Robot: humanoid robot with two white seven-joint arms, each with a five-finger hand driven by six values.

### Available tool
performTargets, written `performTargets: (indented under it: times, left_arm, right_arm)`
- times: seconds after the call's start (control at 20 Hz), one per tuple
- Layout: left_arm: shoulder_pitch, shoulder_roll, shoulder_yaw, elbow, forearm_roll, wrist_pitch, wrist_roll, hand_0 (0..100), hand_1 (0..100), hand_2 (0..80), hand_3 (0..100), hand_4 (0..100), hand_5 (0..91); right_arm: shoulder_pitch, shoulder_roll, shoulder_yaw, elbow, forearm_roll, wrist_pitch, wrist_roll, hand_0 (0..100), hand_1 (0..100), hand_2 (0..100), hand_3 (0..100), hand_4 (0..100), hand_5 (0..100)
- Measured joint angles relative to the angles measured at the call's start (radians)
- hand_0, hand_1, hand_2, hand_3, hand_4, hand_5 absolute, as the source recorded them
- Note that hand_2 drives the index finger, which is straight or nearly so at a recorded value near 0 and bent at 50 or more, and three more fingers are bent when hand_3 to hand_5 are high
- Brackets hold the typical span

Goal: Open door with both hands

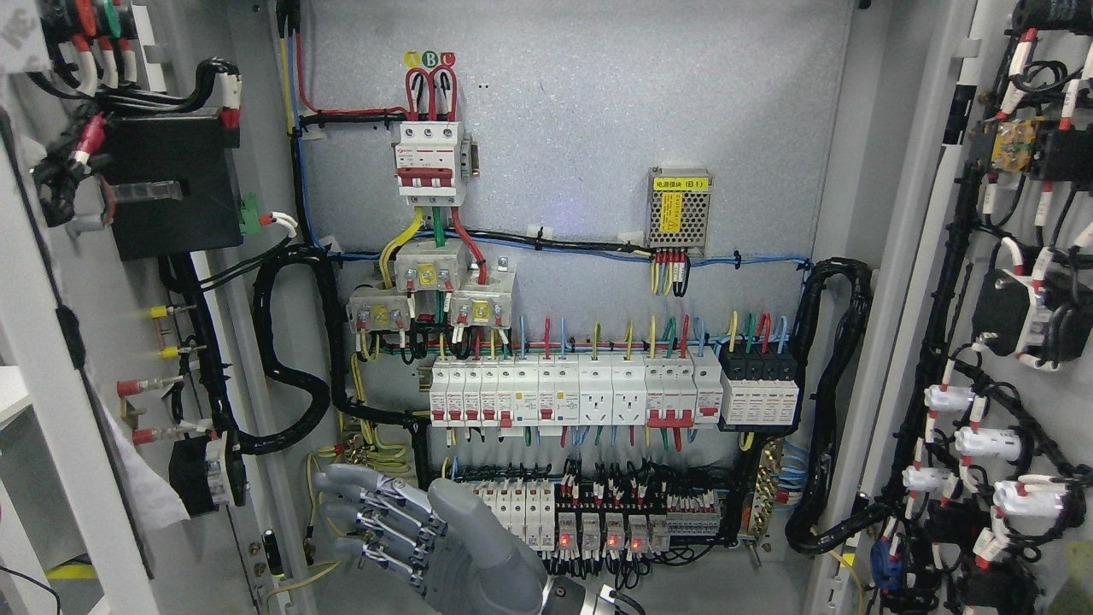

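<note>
Both doors already stand wide. One hand [401,530], fingers spread and holding nothing, points toward the left door [51,359]. It should push gently, clear of the wires [290,359].

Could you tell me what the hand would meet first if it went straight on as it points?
The hand points left, so probably the cabinet's left side wall first, with the black box on the open door beyond; depth is unclear.
</note>
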State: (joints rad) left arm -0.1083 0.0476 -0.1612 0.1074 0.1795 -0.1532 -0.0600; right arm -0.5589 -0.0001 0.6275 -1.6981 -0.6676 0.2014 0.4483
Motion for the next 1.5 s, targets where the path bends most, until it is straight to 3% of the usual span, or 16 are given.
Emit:
performTargets:
  times: [0.5,1.5]
  left_arm:
    - [0.001,0.0,0.0,0.0,0.0,-0.001,0.0,30,0,2.7,3,4,0.0]
    - [0.0,0.0,-0.001,-0.001,-0.015,-0.002,0.001,30,0,2.7,3,4,0.0]
  right_arm:
    - [-0.007,0.0,0.089,-0.025,-0.001,0.0,0.006,22,0,0,0,0,0]
    - [-0.156,0.0,0.19,0.032,-0.064,0.006,-0.02,22,0,0,0,0,0]
